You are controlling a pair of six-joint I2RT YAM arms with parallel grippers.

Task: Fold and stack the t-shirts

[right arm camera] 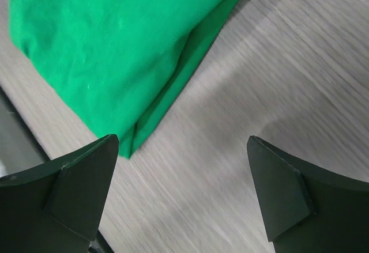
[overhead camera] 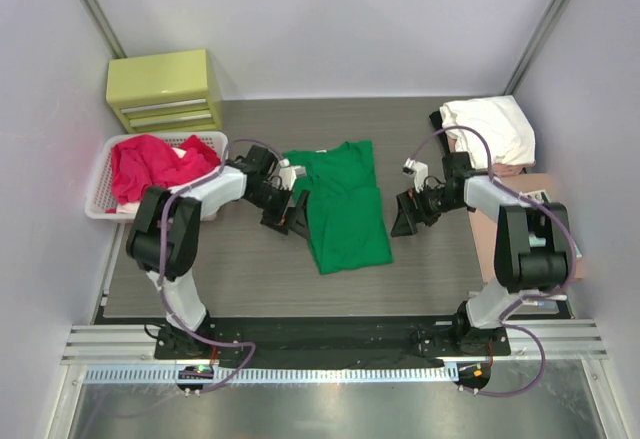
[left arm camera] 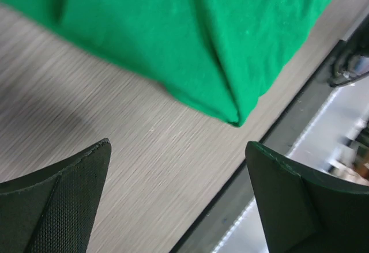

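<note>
Your left gripper (overhead camera: pixel 288 214) and right gripper (overhead camera: pixel 408 217) are both spread wide and holding nothing. They sit on either side of the green t-shirt (overhead camera: pixel 345 209), which looks partly folded mid-table (overhead camera: pixel 430 269). I'd go low, pinch every layer at the edge, and move both sides together.

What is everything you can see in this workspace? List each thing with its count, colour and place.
green t-shirt: one, bright green, lying at table centre
red t-shirts: heap, count unclear, in the basket
white t-shirts: pile, count unclear, far right corner
basket: one, white, left edge
drawer cabinet: one, yellow-green, far left corner
table: one, grey wood-grain
left arm: white and black, left of green t-shirt, jaws open
right arm: same, right of it, jaws open
</note>
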